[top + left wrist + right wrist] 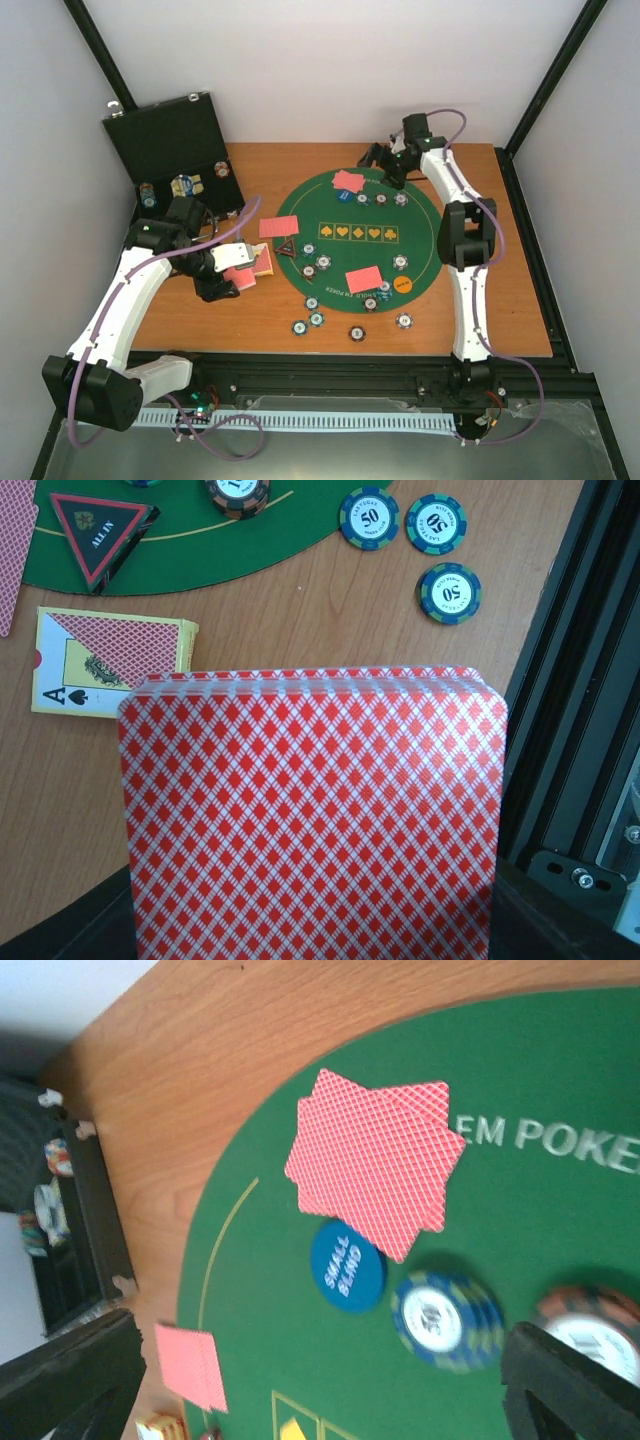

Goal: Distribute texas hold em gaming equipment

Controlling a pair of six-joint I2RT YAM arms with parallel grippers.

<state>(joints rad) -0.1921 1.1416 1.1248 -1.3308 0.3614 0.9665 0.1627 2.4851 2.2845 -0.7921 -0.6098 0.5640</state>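
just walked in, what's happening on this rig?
Poker setup in progress. The left claw grips the deck over the table beside the card box. The right claw hangs open over the mat's far edge, above a card pair, the small blind button and a chip stack. Two more card piles lie at the mat; a few chips sit off it.

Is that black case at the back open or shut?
Open: the black case has its lid raised, and chips show inside.
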